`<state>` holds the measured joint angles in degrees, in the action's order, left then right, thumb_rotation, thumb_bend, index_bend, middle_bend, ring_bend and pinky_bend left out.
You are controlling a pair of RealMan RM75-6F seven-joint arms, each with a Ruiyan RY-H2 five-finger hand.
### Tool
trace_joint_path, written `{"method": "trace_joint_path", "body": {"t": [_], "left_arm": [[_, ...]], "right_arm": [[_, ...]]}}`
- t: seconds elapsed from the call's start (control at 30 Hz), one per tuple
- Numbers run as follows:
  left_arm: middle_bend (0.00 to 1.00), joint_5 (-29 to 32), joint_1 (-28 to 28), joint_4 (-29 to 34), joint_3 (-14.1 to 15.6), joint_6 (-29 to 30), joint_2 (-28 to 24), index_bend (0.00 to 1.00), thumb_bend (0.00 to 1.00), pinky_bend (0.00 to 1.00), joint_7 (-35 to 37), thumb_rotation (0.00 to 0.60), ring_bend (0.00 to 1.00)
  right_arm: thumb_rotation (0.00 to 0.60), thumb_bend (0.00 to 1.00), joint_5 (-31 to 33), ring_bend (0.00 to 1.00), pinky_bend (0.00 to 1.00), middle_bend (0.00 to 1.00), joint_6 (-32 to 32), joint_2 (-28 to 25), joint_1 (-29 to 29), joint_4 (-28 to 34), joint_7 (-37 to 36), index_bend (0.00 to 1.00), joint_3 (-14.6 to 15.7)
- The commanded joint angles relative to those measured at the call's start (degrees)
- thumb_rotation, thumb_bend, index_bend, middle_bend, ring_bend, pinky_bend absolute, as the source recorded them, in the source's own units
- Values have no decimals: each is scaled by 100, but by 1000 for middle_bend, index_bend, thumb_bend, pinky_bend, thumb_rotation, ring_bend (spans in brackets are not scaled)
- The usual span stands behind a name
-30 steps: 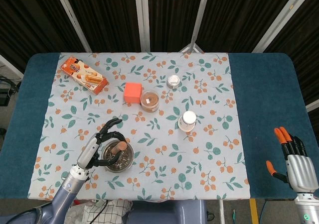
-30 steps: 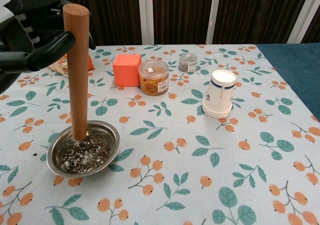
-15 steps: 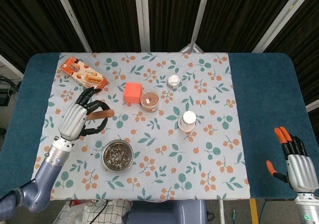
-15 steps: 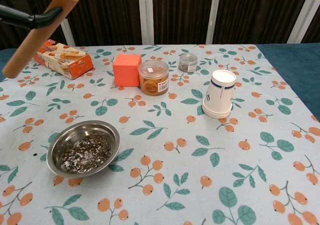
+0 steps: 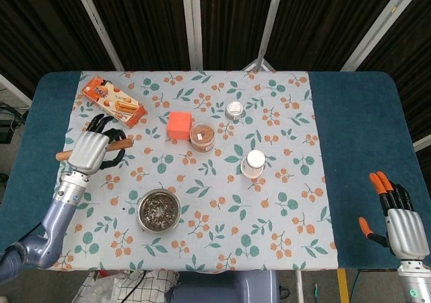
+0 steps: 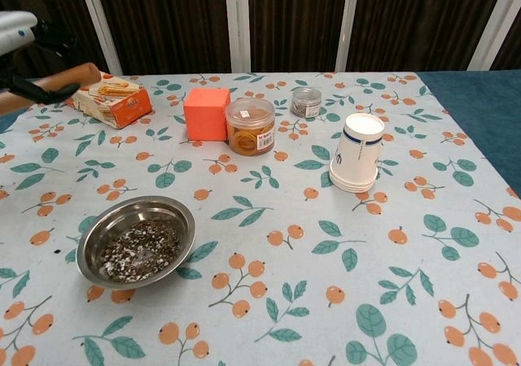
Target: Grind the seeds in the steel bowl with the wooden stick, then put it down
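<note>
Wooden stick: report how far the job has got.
Grinding looks finished: the steel bowl of seeds sits alone, no stick in it. In hand: the left hand grips the wooden stick roughly level, left of the bowl. Left: setting it down. The right hand is idle, open.

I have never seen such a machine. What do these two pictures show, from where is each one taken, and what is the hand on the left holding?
This is a robot with two arms, each ending in a mechanical hand. The head view looks down on the table from above; the chest view looks across it from lower down.

The left hand grips a wooden stick, held nearly level at the left side of the floral cloth. The right hand holds nothing, with its fingers apart, at the table's near right corner.

On the cloth lie a steel bowl of seeds, a snack box, an orange cube, a clear jar, a small jar and stacked paper cups.
</note>
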<state>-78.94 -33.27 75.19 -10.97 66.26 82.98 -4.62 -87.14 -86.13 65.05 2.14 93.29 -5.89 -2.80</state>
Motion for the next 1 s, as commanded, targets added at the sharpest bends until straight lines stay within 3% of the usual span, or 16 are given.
{"method": "trace_joint_path", "body": {"t": [0.03,0.47,0.8,1.0], "left_arm": [[581,11,-71,-335,153,-148,295,587,841,94,-90,600,132],[557,-53,-60,-874,463,-277,919,572,841,87,-330,600,132],[361,-6,35,-962,633,-389,1089,465,812,23,-435,600,76],[221,46,59,-891,662,-466,1031,317,793,0,-532,600,12]], "right_arm": [[600,367,8,0,0,0,10,-5,-1,4,-7,0,3],[600,367,-39,0,0,0,-16,-21,-10,-3,-62,0,19],[600,367,-75,0,0,0,-35,-21,-17,-9,-73,0,35],[600,366,-94,0,0,0,-38,-24,-19,-2,-71,0,46]]}}
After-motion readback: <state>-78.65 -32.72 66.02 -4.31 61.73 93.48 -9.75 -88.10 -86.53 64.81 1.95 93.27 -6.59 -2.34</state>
